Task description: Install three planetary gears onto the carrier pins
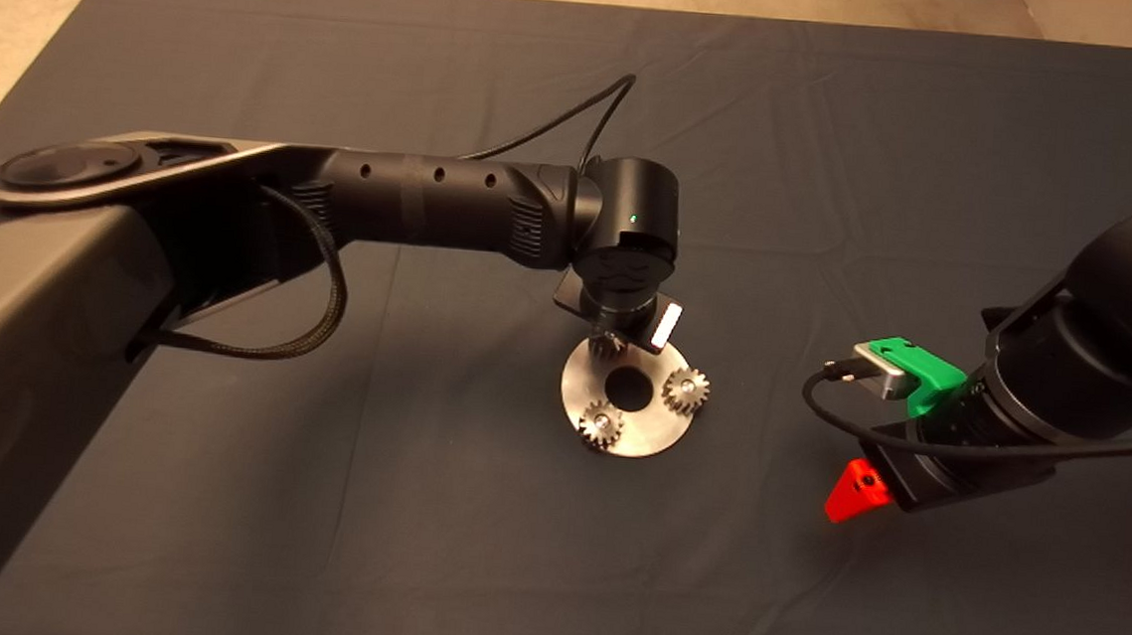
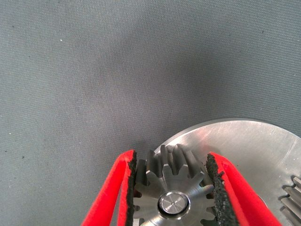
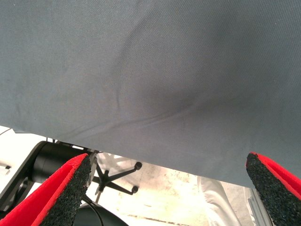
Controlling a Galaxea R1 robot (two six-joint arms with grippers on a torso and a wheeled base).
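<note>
- Dark mat (image 1: 413, 506), creased in places, under everything; round silver disc (image 1: 639, 440) lying flat on it, large centre hole (image 1: 630, 390) open to the mat.
- Left arm (image 1: 435, 199), black, reaching in over the mat, wrist directly above the disc's far rim and hiding that part of the disc in the head view; black cable (image 1: 560, 123) looping off beyond the wrist.
- Left gripper (image 2: 173, 188) down at the disc's far rim, red fingers (image 2: 110, 197) with black pads clamped on either side of one planetary gear (image 2: 171, 181).
- That gear: grey steel, straight teeth, seated flat on the disc with a carrier pin (image 2: 173, 203) showing bright through its centre hole.
- Two more planetary gears on the disc: one (image 1: 686, 390) right of the centre hole, one (image 1: 601, 426) at the near-left rim, each with a pin end shining at its centre.
- Right gripper (image 1: 858, 492) well right of the disc, off the mat surface, fingers (image 3: 56, 197) spread wide apart, nothing between them.
- Past the mat's edge in the right wrist view: pale floor and a chair base (image 3: 115, 179).
</note>
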